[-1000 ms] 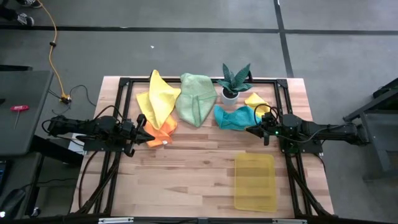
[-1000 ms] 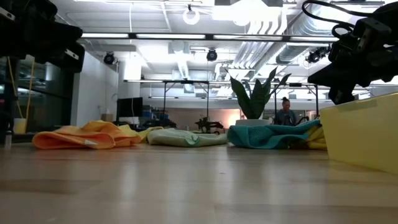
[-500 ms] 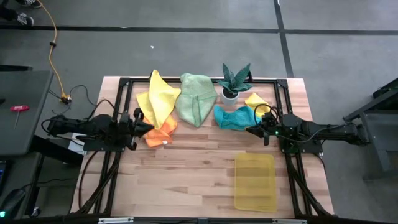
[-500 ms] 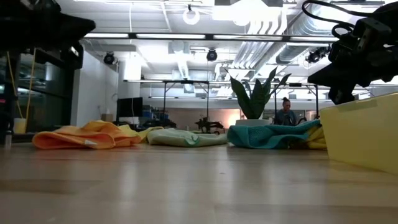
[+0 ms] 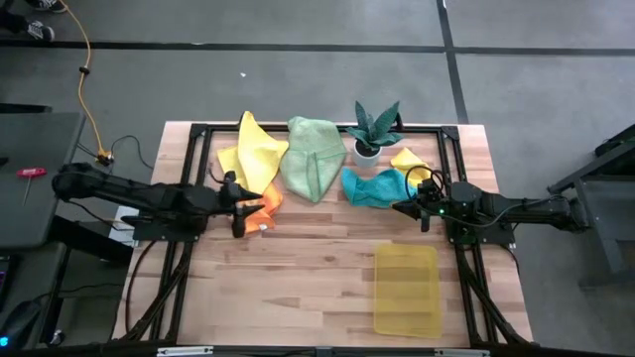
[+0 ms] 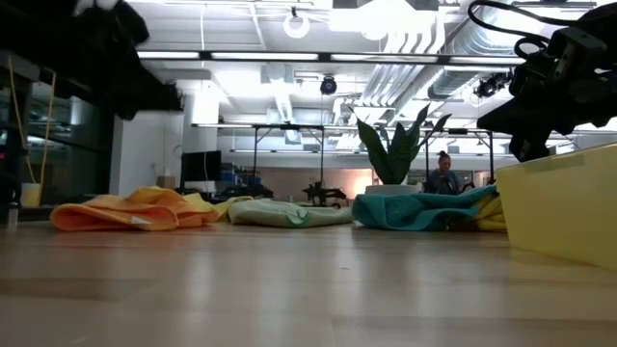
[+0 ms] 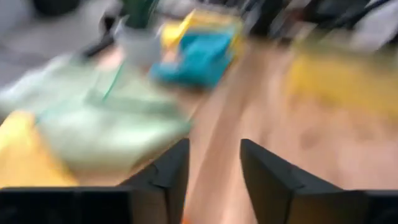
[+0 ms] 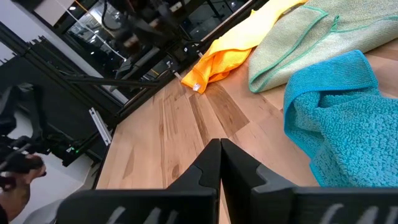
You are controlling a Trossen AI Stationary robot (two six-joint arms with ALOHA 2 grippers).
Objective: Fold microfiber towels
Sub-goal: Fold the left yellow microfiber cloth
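Wooden slat table [image 5: 298, 278] inside black frame. Along far edge, left to right: yellow towel [image 5: 253, 159], long axis running far-to-near; orange towel [image 5: 260, 210], crumpled, overlapped by it; pale green towel [image 5: 310, 159], soft fold pointing near; teal towel [image 5: 375, 186], nubby, bunched. Left gripper [image 5: 238, 205] at orange towel, fingers parted, gripping nothing. Right gripper [image 5: 401, 208] pinched closed, empty, beside teal towel.

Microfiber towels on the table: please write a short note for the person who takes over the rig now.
Left claw: open, empty, at the orange towel.
Right claw: shut, empty, waiting beside the teal towel.
Towels: orange, yellow towel, pale green towel and teal lie crumpled in a row along the far side; a second yellow cloth lies behind the teal.
Done: nothing folded.
Left: fold every towel.
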